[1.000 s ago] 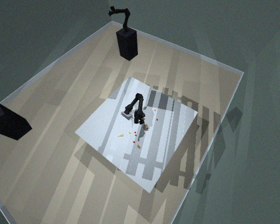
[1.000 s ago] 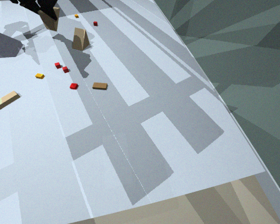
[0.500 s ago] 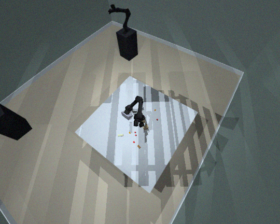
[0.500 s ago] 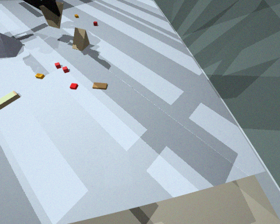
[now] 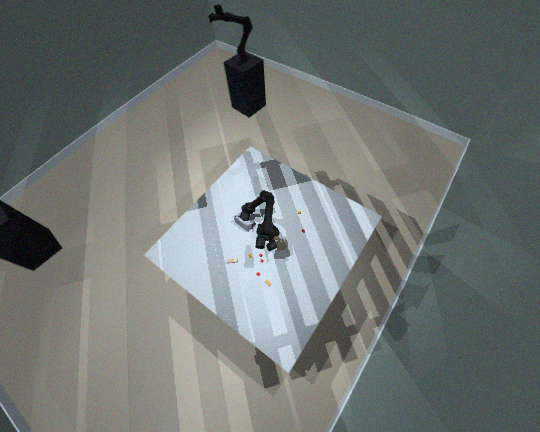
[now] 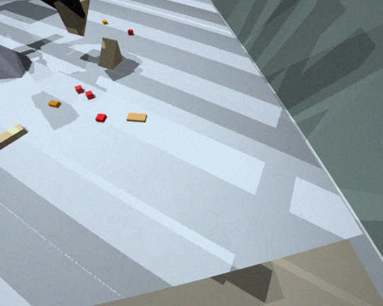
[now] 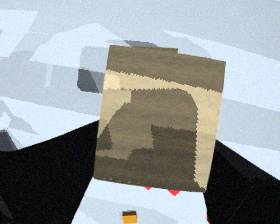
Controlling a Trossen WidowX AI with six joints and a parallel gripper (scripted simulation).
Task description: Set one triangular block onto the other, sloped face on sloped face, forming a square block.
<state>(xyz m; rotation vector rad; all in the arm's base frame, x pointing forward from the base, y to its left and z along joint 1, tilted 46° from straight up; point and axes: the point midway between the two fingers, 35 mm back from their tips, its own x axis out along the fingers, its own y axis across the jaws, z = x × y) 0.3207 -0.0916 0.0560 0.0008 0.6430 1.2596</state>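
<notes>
Landmark: the standing triangular block (image 5: 282,245) (image 6: 110,54), upright on the counter (image 5: 200,245) (image 6: 159,198) (image 7: 250,30); positions below are listed left to right as seen in the exterior view.
Arm base: grey, noted at the left edge (image 5: 244,223) (image 6: 10,65), well apart from the landmark.
Wooden strip: laid flat (image 5: 231,260) (image 6: 12,135), left of the landmark and nearer the viewer.
Near orange piece: found (image 5: 250,256) (image 6: 54,103) (image 7: 129,218) between strip and landmark.
Held triangular block: gripped (image 6: 72,23) (image 7: 160,120) above the counter, left of the landmark and apart from it; narrower end pointed down.
Pincer: partly open (image 5: 266,244) (image 6: 74,13) (image 7: 154,150), closed upon the held triangular block, a finger at either side.
Pair of red cubes: seated close together (image 5: 261,255) (image 6: 89,95) (image 7: 174,192), left of the landmark, nearer the viewer.
Lone red piece: observed (image 5: 258,274) (image 6: 101,117) beyond that pair, nearer the viewer.
Far orange piece: recorded (image 5: 299,212) (image 6: 105,22) behind the landmark.
Far red cube: placed (image 5: 303,230) (image 6: 130,32) behind and right of the landmark.
Flat tan block: laid (image 5: 268,283) (image 6: 137,117) right of the lone red piece, in front of the landmark.
Assembly: not joined; sloped faces apart.
</notes>
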